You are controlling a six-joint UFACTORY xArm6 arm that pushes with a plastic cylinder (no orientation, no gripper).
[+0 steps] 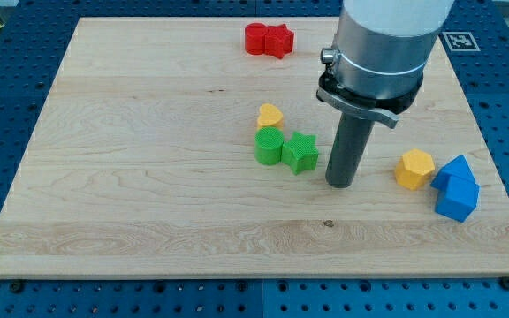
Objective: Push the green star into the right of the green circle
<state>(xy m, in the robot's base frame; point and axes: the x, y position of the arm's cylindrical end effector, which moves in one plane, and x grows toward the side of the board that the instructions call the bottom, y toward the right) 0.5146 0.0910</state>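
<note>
The green star (300,152) sits on the wooden board, touching the right side of the green circle (269,146). My tip (340,183) is on the board just to the right of the green star, a small gap apart from it. The rod rises from the tip to the arm's grey body (383,49) at the view's top.
A yellow heart (270,116) lies just above the green circle. A red circle (256,38) and red star (279,41) sit at the top. A yellow hexagon (414,169) and two blue blocks (456,188) lie at the right. The board's right edge (500,168) is near them.
</note>
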